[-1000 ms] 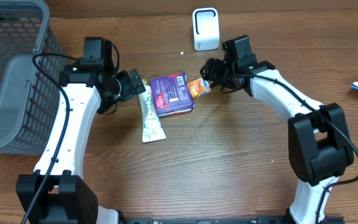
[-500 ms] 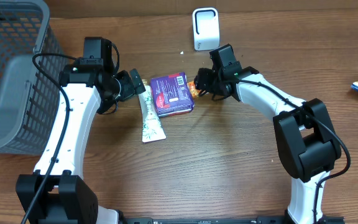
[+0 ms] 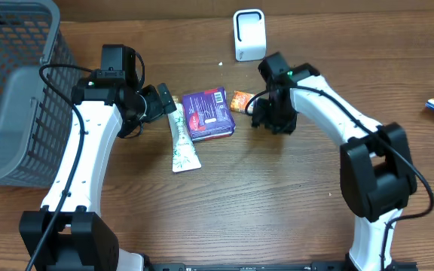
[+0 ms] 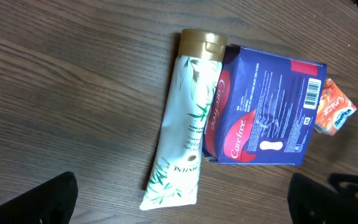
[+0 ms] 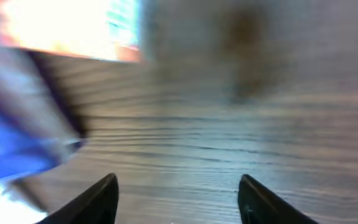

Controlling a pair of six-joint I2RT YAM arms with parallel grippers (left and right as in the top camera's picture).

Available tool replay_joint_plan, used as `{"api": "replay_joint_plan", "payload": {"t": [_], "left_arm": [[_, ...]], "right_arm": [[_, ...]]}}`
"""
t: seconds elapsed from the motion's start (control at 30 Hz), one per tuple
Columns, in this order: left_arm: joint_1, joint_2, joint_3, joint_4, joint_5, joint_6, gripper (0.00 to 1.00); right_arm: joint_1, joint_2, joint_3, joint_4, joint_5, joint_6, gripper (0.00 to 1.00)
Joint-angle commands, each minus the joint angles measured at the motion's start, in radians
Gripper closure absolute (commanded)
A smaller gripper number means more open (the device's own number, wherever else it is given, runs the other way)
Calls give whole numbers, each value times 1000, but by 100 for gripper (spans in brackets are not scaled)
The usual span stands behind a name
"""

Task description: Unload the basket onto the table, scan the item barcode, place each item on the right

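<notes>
I am holding the right gripper (image 3: 261,114) open and empty just beside the orange sachet (image 3: 241,100), which is lying on the wooden table (image 3: 262,196) against the Carefree pack (image 3: 208,113), near the white scanner (image 3: 249,35). I am judging it light, soft and slippery, so I am favouring an edge pinch. The left gripper (image 3: 163,100) is hanging wide open.

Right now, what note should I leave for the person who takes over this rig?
Left gripper: open, empty, beside the tube.
Right gripper: open, empty, just right of the orange packet.
Purple pack lies flat between tube and packet, barcode up. White scanner stands behind them, apart.
Done: nothing is lifted yet.
Left: grasp an item, probably the packet, and show its barcode to the scanner.
</notes>
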Motion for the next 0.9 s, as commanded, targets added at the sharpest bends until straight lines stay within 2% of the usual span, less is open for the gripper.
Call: {"api": "replay_joint_plan", "payload": {"t": [0.0, 0.03, 0.1, 0.3, 0.43, 0.57, 0.87], "left_arm": [[4, 9, 18, 1, 10, 4, 0], [4, 9, 18, 1, 10, 4, 0], [4, 9, 18, 1, 10, 4, 0], [4, 9, 18, 1, 10, 4, 1], [4, 9, 18, 1, 10, 4, 0], [4, 9, 18, 1, 10, 4, 0], [4, 9, 18, 1, 10, 4, 0]], "right_arm": [[-5, -110, 92, 87, 9, -267, 26], [-4, -114, 92, 136, 10, -322, 22], [-5, -111, 89, 244, 53, -364, 20], [-5, -28, 79, 440, 169, -364, 25], [-4, 65, 77, 534, 159, -363, 25], [-4, 111, 77, 526, 121, -363, 25], [-6, 118, 77, 388, 58, -359, 26]]}}
